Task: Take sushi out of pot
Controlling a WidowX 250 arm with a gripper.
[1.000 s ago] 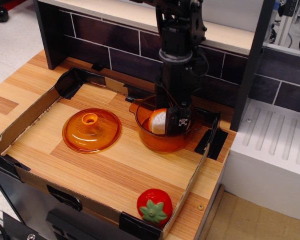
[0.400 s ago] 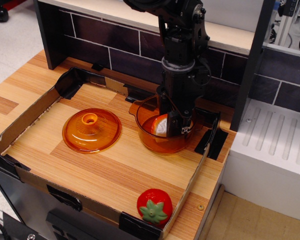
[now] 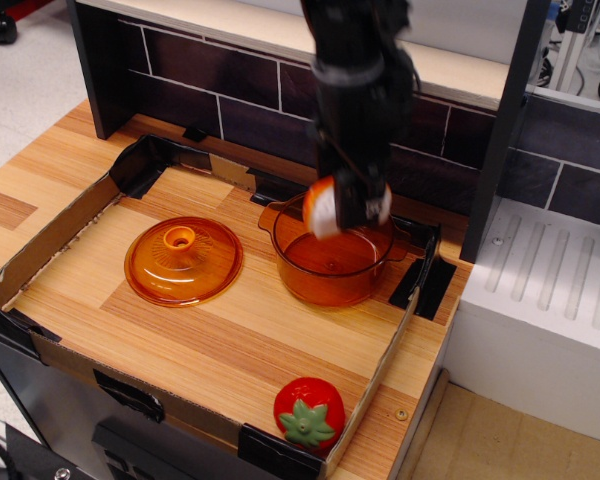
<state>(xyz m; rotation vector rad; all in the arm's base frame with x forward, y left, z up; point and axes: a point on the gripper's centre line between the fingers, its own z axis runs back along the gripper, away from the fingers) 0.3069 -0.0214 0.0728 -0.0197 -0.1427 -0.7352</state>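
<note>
The amber see-through pot [image 3: 332, 265] stands on the wooden board at the right of the cardboard tray, and nothing shows inside it. My gripper [image 3: 342, 208] hangs just above the pot's rim, blurred by motion, and is shut on the sushi [image 3: 320, 206]. The sushi shows as a white rice body with an orange edge, held clear of the pot and sticking out to the left of the fingers.
The domed orange lid [image 3: 183, 260] with a knob lies left of the pot. A red strawberry [image 3: 309, 412] with green leaves sits at the tray's front right corner. A low cardboard wall [image 3: 50, 235] rims the board. A dark tiled backsplash [image 3: 220, 85] stands behind, a white block [image 3: 550, 300] to the right.
My gripper has risen out of the pot with the sushi in its grasp. The sushi was down inside the pot before and now hangs above the rim.
</note>
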